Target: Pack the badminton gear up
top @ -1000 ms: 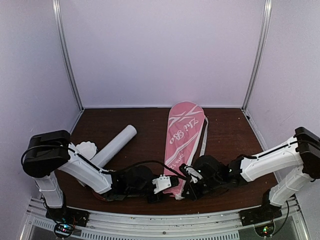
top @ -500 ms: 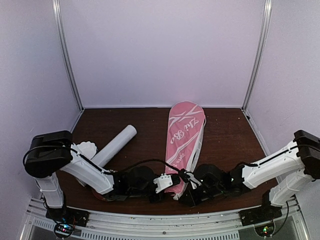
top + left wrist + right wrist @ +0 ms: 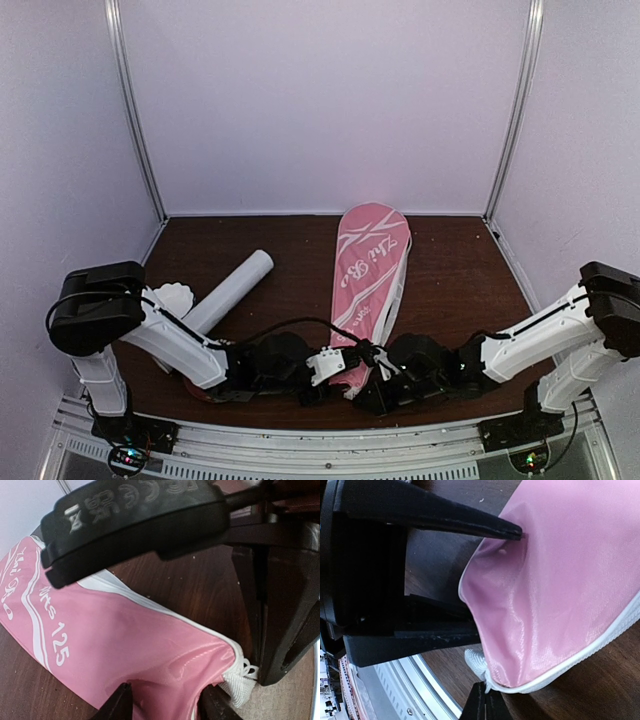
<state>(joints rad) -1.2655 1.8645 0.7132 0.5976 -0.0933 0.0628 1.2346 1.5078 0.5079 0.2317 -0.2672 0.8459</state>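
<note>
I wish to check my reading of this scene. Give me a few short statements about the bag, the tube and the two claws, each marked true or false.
1. The pink bag lies flat on the table. True.
2. The white tube stands upright. False: it lies on its side, left of the bag.
3. The left claw and the right claw are both at the bag's near end. True.
4. The tube touches the bag. False: bare table shows between them.
5. The left claw is empty. False: the bag's fabric sits between its fingers.
</note>
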